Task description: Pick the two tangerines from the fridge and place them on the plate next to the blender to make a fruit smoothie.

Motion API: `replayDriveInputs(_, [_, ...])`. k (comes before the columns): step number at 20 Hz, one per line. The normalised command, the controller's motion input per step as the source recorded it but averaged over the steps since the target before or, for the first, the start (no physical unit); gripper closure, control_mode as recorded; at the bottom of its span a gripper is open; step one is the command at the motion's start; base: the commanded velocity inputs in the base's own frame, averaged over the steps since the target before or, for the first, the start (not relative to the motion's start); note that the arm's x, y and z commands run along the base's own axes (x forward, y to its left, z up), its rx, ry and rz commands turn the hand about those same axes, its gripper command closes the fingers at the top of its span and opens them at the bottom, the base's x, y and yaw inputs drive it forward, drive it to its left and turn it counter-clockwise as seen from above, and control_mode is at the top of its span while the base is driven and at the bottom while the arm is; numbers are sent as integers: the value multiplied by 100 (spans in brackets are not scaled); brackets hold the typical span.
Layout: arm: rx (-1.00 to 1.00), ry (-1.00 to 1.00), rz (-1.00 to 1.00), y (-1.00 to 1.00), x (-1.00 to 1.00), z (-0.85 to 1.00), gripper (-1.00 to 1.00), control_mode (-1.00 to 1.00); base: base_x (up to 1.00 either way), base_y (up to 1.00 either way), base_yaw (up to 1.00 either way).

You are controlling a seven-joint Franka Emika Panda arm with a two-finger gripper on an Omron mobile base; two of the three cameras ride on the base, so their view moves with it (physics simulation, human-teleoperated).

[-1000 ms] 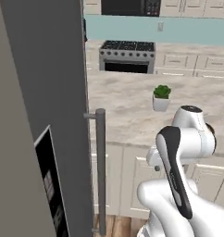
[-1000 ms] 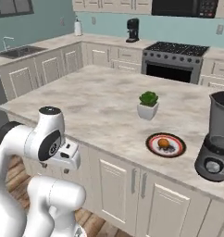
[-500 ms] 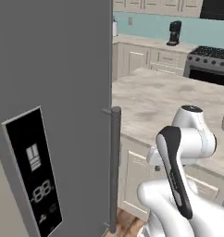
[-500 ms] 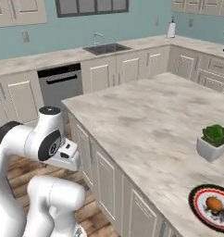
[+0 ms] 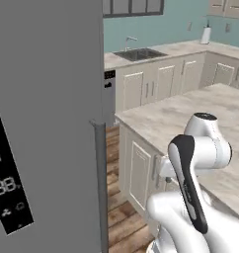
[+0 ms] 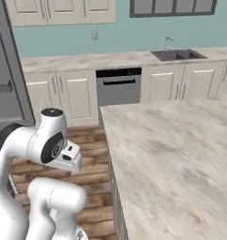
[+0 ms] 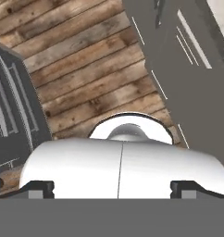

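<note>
The fridge (image 5: 47, 99) is a tall grey slab on the left of the left base view, with a dark display panel and a long bar handle (image 5: 99, 183). Its grey side also stands at the left edge of the right base view as the fridge (image 6: 5, 79). My arm is folded close to the base, hand turned down toward the wooden floor. In the hand view my gripper (image 7: 116, 189) is open, its fingertips (image 7: 40, 187) far apart and nothing between them. Grey panels (image 7: 188, 69) lie at both sides of the floor below. The tangerines, plate and blender are out of view.
The marble island counter (image 6: 171, 154) stretches along my right, with beige cupboards (image 5: 141, 173) below it. Against the back wall are a sink (image 6: 176, 55), a dishwasher (image 6: 117, 86) and more beige cupboards. Wooden floor (image 6: 89, 159) runs between the island and the fridge.
The whole picture has swung as the base turned. The stove, potted plant, plate and blender have slid out of frame, and the sink and dishwasher have come in. The arm's pose is unchanged.
</note>
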Motion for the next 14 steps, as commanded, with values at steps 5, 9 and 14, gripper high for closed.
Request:
replayDriveInputs(5, [0, 0, 0, 0, 0, 0, -100, 100, 76, 0, 71])
replayDriveInputs(9, [0, 0, 0, 0, 0, 0, -100, 100, 100, 0, 71])
replayDriveInputs(14, [0, 0, 0, 0, 0, 0, -100, 100, 89, -2, 69])
